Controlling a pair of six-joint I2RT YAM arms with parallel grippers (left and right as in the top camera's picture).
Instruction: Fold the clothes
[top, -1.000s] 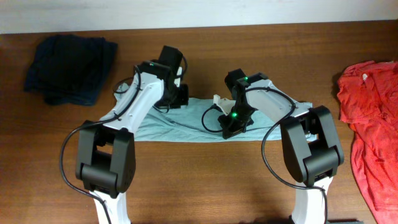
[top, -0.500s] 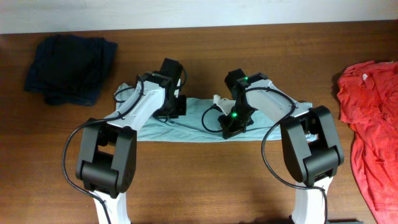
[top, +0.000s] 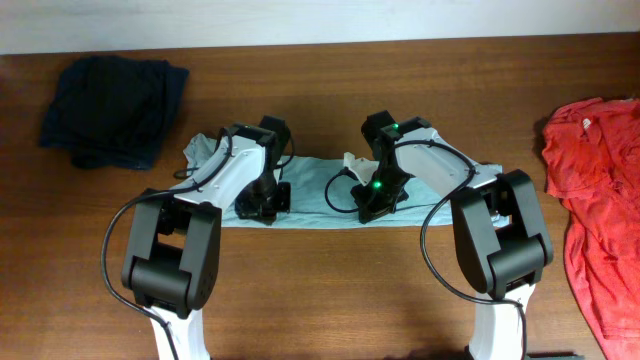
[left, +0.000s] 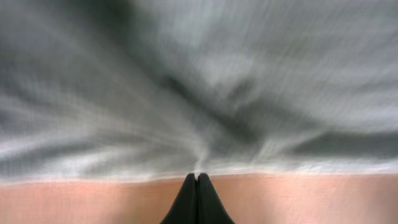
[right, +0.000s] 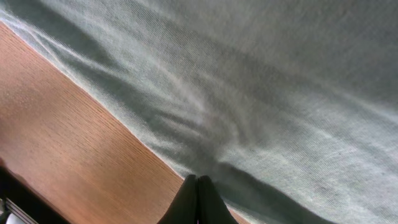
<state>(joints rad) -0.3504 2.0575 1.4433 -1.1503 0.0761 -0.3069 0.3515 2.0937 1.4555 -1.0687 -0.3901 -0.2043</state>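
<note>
The pale grey-teal T-shirt (top: 310, 190) lies as a long folded band across the middle of the table. My left gripper (top: 262, 208) sits at its front edge on the left part. In the left wrist view the left gripper (left: 198, 176) is shut, pinching the T-shirt (left: 199, 81) at its hem, with creases running to the tips. My right gripper (top: 375, 210) is at the front edge further right. Seen from the right wrist, the right gripper (right: 197, 178) is also shut on the T-shirt (right: 261, 81) edge, over bare wood.
A dark navy garment (top: 110, 105) lies bunched at the back left. A red shirt (top: 600, 190) is spread at the right edge of the wooden table (top: 330, 290). A white wall strip runs along the back.
My left gripper has moved from the shirt's back edge toward the front edge, carrying cloth with it. The right arm has stayed where it was.
</note>
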